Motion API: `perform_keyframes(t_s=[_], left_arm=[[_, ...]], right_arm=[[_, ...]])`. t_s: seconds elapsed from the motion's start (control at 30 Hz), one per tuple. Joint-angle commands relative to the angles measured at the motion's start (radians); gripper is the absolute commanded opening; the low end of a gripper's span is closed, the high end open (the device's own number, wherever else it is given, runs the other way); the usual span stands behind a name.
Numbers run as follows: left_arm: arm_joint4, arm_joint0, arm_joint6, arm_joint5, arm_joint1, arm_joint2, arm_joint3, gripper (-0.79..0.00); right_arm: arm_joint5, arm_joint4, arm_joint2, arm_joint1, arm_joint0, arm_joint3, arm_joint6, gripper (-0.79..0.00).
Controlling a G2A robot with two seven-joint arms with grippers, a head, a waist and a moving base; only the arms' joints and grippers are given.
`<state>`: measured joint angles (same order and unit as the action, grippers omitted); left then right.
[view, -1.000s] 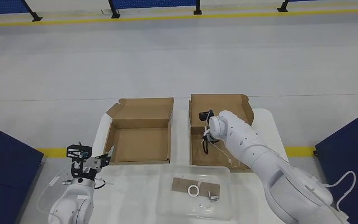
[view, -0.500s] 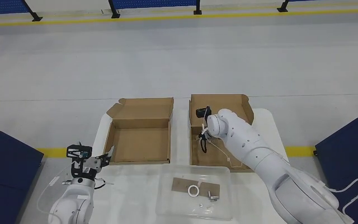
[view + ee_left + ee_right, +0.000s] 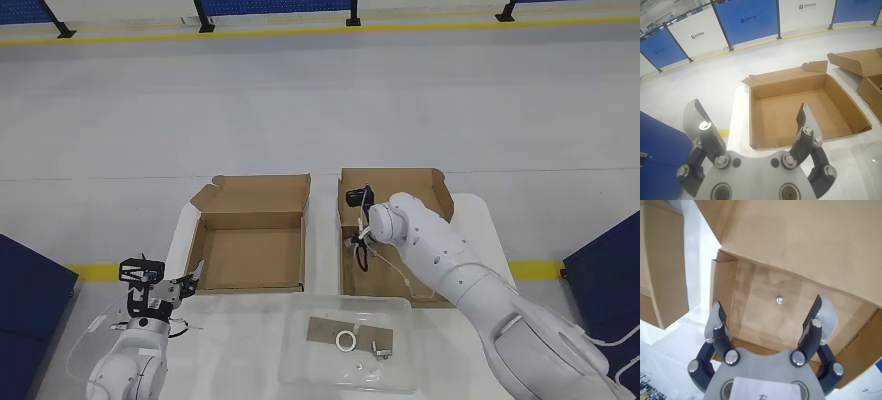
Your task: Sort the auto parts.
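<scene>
Hanging open over rt box, rt end effector frames tiny, hard-to-ID fastener.

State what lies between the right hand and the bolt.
Right wrist view: nothing but bare floor of the box between the open right hand and the bolt.

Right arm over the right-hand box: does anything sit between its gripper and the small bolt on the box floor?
Nothing visible does. The right gripper hangs open above the bolt, which lies alone on the bare floor of the cardboard box.
</scene>
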<state>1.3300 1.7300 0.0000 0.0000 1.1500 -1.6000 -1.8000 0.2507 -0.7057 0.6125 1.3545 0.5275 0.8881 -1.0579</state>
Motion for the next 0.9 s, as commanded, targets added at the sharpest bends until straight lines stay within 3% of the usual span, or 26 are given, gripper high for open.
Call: perform_keyframes(t_s=[0.0, 0.17, 0.4, 0.73, 0.87], left_arm=[[0.000, 0.000, 0.000, 0.000, 0.000, 0.000, 0.000, 0.000], [0.000, 0.000, 0.000, 0.000, 0.000, 0.000, 0.000, 0.000], [0.000, 0.000, 0.000, 0.000, 0.000, 0.000, 0.000, 0.000], [0.000, 0.000, 0.000, 0.000, 0.000, 0.000, 0.000, 0.000], [0.000, 0.000, 0.000, 0.000, 0.000, 0.000, 0.000, 0.000]], right_arm=[[-0.010, -0.027, 0.023, -0.018, 0.010, 0.065, -0.025, 0.000], [-0.124, -0.117, 0.118, -0.094, 0.085, 0.326, -0.172, 0.000], [-0.306, -0.185, 0.315, -0.197, 0.281, 0.696, -0.390, 0.000], [-0.306, -0.185, 0.315, -0.197, 0.281, 0.696, -0.390, 0.000], [-0.401, -0.158, 0.310, -0.203, 0.306, 0.769, -0.403, 0.000]])
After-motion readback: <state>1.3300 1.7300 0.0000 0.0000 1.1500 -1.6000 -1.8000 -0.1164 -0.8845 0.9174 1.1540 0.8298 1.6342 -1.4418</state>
